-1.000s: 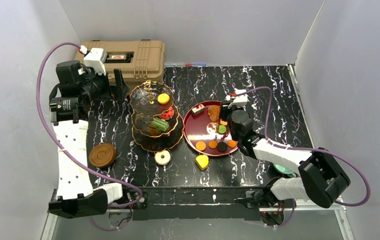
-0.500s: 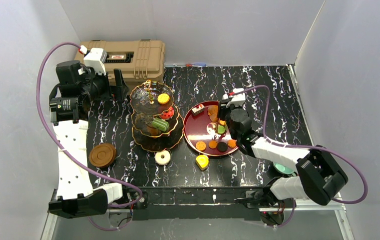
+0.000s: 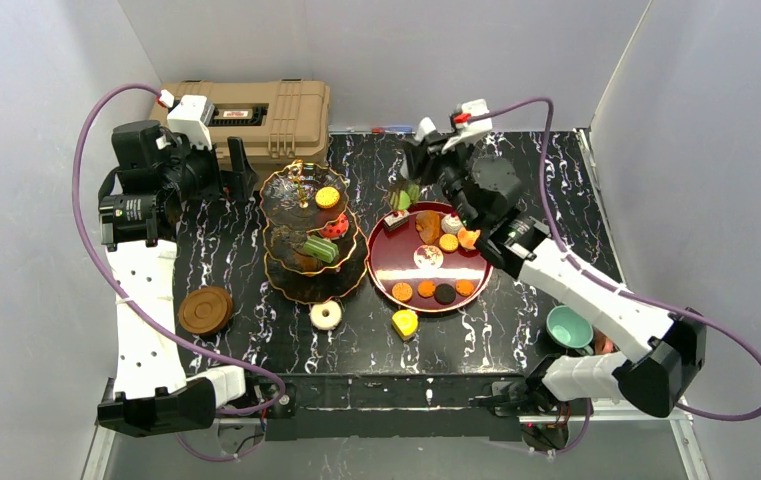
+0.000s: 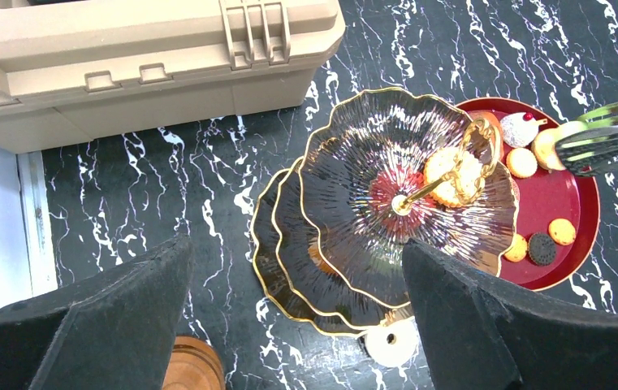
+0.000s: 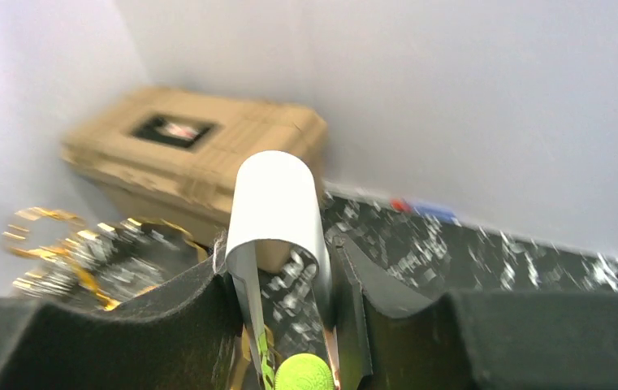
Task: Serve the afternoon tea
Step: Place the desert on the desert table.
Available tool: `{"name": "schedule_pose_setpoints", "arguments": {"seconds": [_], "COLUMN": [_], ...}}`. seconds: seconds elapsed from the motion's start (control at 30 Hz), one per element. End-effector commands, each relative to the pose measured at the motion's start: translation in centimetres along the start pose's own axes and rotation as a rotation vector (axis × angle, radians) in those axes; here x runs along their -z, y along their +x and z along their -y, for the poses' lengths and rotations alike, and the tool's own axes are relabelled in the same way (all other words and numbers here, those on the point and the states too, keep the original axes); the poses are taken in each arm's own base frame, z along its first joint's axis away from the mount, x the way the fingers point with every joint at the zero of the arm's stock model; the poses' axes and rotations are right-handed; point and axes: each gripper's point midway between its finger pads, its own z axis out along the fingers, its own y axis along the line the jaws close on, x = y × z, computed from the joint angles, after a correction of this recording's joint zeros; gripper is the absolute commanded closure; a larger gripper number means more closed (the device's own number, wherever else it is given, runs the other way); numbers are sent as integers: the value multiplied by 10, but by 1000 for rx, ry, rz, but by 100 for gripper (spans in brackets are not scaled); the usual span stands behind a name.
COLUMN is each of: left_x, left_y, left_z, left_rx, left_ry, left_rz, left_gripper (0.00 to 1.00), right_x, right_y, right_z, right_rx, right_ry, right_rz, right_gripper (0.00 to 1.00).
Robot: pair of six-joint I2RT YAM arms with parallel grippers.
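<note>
Currently held: small lime-green toy macaron [image 5: 304, 374], pinched between the tips of tongs held in the right gripper [image 3: 409, 192], in the air over the far-left rim of the round red tray [image 3: 386, 268].
Left gripper [image 4: 297, 321]: jaws spread wide, holding nothing, hovering to the left of the dark three-tier stand with gold scalloped rims [image 4: 354, 171].
Handling: I judge the macaron light, hard and slick. I'd hold it across its widest part with modest pressure so it can't squirt out.
Next: I'd aim for a bare patch on a tier.

robot lab booth, plain grey walls [image 3: 386, 60], black marbled table [image 3: 356, 348], arms [image 3: 141, 300] trailing purple cables [image 3: 84, 130]
</note>
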Motion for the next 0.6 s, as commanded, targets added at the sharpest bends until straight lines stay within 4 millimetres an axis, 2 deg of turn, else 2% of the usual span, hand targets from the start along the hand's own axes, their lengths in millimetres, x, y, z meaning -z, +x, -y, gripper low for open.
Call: {"name": "schedule_pose_setpoints", "arguments": {"seconds": [0.0,0.13,0.23,0.37,0.57], "left_x": [3,2,2,4,4], "left_y": [0,2,3,1,3], "left_z": [1,2,0,-1,1], "left_rx": [-2,1,-2,-10,-5], "left_ry": [6,9,2,-7,-1], "left_rz": [6,2,3,8,6], "left_gripper": [2,2,2,2,2], "right_x": [5,3,1,-3,-9], "right_y": [-65,-100,-115,-112,-102], "right_z": [-49,-89,-119,-157,-188], "right_rx": [-31,-58,-69,-56,-67], "right_ry": [-142,-230,-290,-352,-396], "right_rz": [73,118,139,127,129], "right_gripper": [78,78,77,77,77]}}
